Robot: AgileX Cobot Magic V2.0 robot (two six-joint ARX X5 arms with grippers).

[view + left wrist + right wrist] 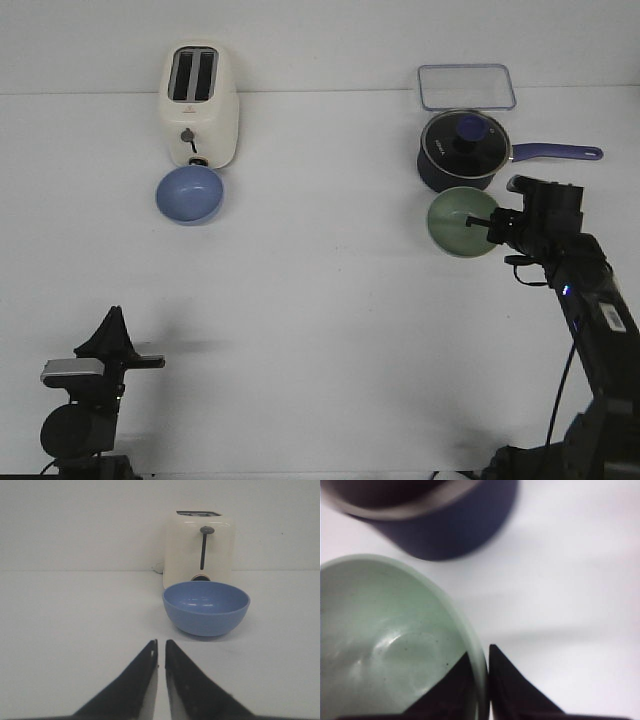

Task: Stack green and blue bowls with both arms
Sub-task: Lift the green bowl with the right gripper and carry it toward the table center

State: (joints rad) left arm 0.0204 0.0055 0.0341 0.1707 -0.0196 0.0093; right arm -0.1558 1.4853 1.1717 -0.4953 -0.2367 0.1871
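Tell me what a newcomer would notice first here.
The right hand pinches the rim of the green bowl, just in front of the dark blue lidded saucepan. Across the table, the blue bowl sits against the cream toaster, while the left hand waits shut, well short of it.

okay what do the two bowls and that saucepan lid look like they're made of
Blue bowl: smooth, slightly glossy, opaque; soft highlights inside suggest plastic or melamine, possibly glazed ceramic.
Green bowl: same look, thin rim, faint sheen and specks; probably plastic too.
Saucepan lid: see-through with a metal rim, so likely glass, with a dark knob.
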